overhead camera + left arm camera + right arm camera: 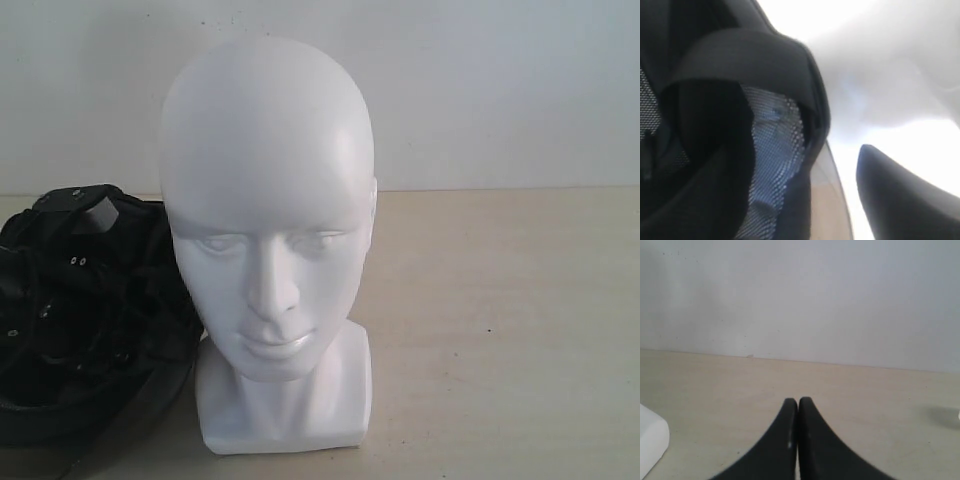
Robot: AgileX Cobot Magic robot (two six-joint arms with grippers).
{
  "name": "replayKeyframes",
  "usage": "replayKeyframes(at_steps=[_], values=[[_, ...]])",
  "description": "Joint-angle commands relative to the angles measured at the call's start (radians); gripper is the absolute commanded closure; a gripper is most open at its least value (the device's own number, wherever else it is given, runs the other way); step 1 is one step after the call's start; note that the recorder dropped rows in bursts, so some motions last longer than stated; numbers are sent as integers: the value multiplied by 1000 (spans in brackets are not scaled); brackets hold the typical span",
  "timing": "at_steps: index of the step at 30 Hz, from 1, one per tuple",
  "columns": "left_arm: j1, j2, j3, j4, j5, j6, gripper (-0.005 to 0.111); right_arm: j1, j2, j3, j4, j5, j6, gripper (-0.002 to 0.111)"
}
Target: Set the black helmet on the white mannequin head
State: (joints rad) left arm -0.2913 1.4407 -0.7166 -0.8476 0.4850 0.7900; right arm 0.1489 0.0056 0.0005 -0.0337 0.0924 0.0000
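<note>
Black fingers of your right hand [798, 402] are pressed together on nothing, above the pale beige counter [865, 390]. A base corner of the glossy white plastic mannequin head [651, 439] is nearby. Your left hand [800, 155] is at the rim of the round matte-black helmet [740, 65]. Only one finger [900, 200] shows, outside it, and the hand is part open, not gripping. The helmet lies against the head's base on your left arm's side, dark lining showing. The head stands upright, uncovered.
</note>
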Motion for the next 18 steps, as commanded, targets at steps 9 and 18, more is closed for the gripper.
replayKeyframes(at_steps=[9,18], values=[[-12,16,-5,-88,-54,86,39,0,-6,-1,-2,-6,0,108],[-12,120,-5,-88,-94,91,39,0,-6,-1,-2,-6,0,108]])
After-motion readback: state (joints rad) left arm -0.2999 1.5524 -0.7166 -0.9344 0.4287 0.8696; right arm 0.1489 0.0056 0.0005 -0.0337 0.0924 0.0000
